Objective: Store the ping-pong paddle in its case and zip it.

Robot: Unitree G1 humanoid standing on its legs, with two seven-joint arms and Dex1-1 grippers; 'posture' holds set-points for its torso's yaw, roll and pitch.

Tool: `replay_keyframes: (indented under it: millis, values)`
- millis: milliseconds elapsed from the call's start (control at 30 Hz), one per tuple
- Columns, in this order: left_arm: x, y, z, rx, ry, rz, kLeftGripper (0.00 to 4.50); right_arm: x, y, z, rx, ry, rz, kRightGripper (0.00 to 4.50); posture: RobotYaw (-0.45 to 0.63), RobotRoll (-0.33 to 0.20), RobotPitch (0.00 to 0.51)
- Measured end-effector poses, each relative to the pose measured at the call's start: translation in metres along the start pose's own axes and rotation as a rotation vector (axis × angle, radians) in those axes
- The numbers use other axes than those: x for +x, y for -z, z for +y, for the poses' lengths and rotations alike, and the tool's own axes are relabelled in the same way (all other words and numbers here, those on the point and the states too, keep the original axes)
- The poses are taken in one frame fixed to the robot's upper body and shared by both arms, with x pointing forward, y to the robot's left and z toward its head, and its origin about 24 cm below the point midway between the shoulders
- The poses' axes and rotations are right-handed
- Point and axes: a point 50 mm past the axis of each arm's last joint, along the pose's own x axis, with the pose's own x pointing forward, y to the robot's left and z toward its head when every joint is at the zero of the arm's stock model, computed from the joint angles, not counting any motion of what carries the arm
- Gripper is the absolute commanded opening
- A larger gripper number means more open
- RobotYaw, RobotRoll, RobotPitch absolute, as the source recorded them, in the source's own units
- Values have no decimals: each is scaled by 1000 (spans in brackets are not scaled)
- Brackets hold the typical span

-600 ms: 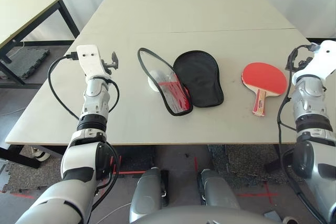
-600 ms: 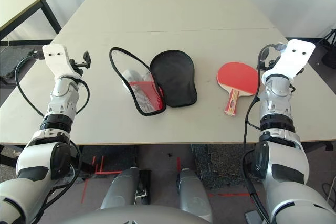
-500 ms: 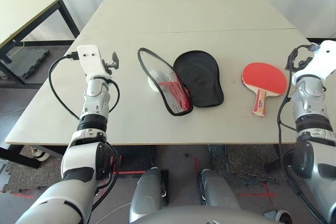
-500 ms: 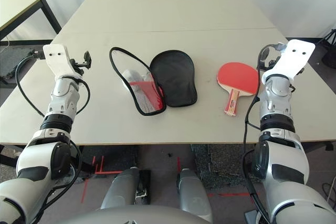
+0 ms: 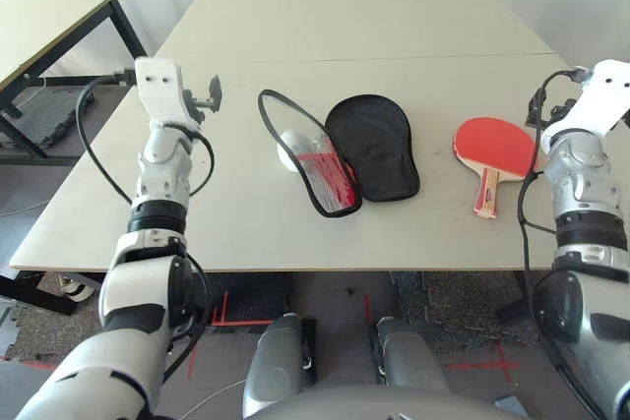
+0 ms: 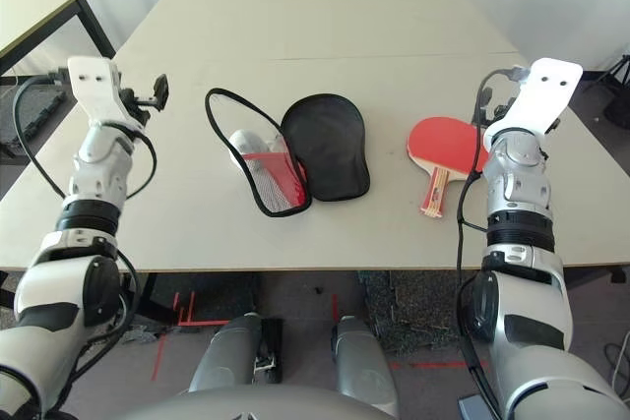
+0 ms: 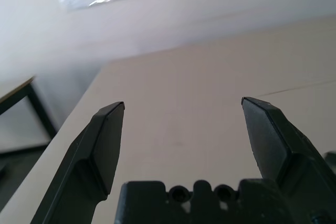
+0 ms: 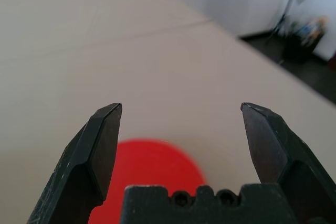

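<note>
The ping-pong paddle (image 5: 495, 145) lies flat at the table's right, red face up, with its wooden handle (image 5: 486, 192) pointing toward the near edge. The case (image 5: 374, 150) lies unzipped at the table's middle. Its black-lined half is spread flat, and its red half with the mesh pocket (image 5: 323, 172) stands tilted up on the left of that. My left gripper (image 7: 181, 106) is open and empty, raised over the table's left part, well left of the case. My right gripper (image 8: 181, 108) is open and empty, above and just right of the paddle's red face (image 8: 144, 171).
A seam (image 5: 394, 58) runs across the beige table behind the objects. A second table with a black frame (image 5: 59, 36) stands off to the far left. On the floor past the table's right edge stand a tripod and some gear (image 8: 299, 40).
My left wrist has lifted and swung outward toward the table's left edge. My right wrist has shifted slightly. The paddle and the case have not moved.
</note>
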Motion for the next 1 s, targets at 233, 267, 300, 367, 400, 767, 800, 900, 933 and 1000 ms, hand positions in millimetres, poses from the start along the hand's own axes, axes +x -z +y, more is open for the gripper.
replay_keyframes:
  millis: [233,267,300,367,400,767,800,900,933,1000]
  values:
    - [-1,-5,-15,23,358,68,4500,-30,-7,4,-76,-29,252,4486,-34,0,92]
    - [-2,-7,-17,28,397,60,4500,-33,-6,4,-71,-45,287,4486,-33,0,93]
    - [-2,-11,-18,37,434,49,4500,-37,-6,5,-64,-70,329,4486,-31,0,93]
    - [-2,-18,-22,50,507,40,4500,-43,0,5,-15,-119,425,4486,-20,0,92]
    - [-1,-23,-26,54,550,33,4500,-45,4,4,16,-139,474,4486,-20,0,92]
    - [-7,-49,-56,-35,904,20,4500,-63,41,28,69,-210,676,4486,-13,0,98]
    - [-8,-49,-57,-35,912,20,4500,-63,43,29,69,-201,682,4486,-12,0,99]
    - [-9,-49,-59,-51,929,26,4500,-65,48,29,79,-181,693,4486,-8,0,99]
    - [-10,-48,-60,-54,938,28,4500,-65,50,29,82,-174,699,4486,-6,0,99]
    - [-12,-47,-62,-54,948,28,4500,-65,52,28,85,-160,704,4486,-4,0,99]
